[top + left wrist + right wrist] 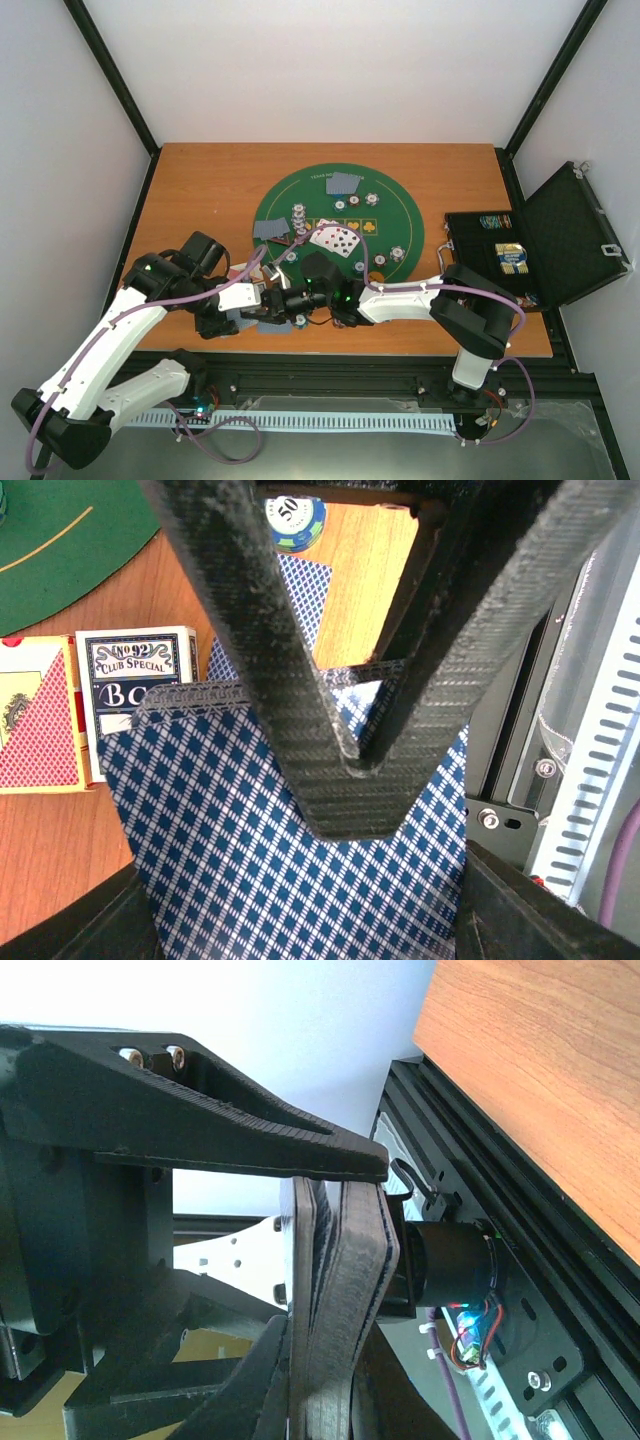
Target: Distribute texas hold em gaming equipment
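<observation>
**Top external.** The left gripper (233, 316) and the right gripper (292, 298) are seen tip to tip above the near edge of the brown wooden table (200, 190). Blue diamond-backed playing cards (272, 322) lie between and beneath them. The round green felt mat (290, 195) carries dealt cards and small striped poker chips (398, 252). The black hard case (565, 235) lies open at the right, well apart.

**Left wrist.** The left gripper (350, 780) has its fingers open around the playing cards (250, 860). No card is nipped. A navy card box (135, 685) and a teal striped chip (295, 518) lie just beyond.

**Right wrist.** The right gripper (330, 1260) is clenched on the playing cards (350, 1290), which are seen edge-on as a stack.

**Judgement.** One card is probably to be drawn off for dealing. Only the top card should be pinched, near its edge, and slid off flat while the stack is held firm. The card box and chip stand in the way towards the mat, so the card should be lifted before it is carried across.
</observation>
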`<state>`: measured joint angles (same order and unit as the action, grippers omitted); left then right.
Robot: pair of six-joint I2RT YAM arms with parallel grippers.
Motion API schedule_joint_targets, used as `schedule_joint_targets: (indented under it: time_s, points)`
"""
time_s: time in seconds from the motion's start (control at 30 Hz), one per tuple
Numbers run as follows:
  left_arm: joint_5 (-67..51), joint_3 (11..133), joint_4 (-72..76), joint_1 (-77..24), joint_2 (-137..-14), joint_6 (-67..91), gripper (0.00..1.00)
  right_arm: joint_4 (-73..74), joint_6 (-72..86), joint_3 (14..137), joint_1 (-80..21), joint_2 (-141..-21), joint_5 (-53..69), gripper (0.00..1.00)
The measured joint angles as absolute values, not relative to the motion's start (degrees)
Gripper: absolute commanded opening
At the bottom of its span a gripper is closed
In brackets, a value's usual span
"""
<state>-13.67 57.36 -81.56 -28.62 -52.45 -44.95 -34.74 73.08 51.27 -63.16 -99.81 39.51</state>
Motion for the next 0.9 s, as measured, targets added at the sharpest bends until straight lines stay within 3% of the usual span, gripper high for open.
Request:
schedule_joint_targets:
  time_s: [0.17, 0.4, 0.67, 0.9]
  points:
    - [-14.6, 57.6, -81.4, -28.6, -52.4, -44.8, 0.86, -33.0, 72.9, 51.3, -63.2, -99.9, 38.7, 0.03]
    - [-16.8, 55.7, -80.2, -28.6, -52.9, -44.8, 1.0, -31.1, 73.6, 52.1, -63.4, -100.4, 38.4, 0.03]
    - [-16.9, 53.3, -78.9, -28.7, -53.1, -44.8, 1.0, -31.1, 72.9, 53.2, -63.8, -100.4, 38.4, 0.03]
    - [-16.3, 53.6, -79.5, -28.7, -53.1, -45.1, 0.86, -31.6, 72.8, 53.1, -63.9, -100.4, 38.7, 0.03]
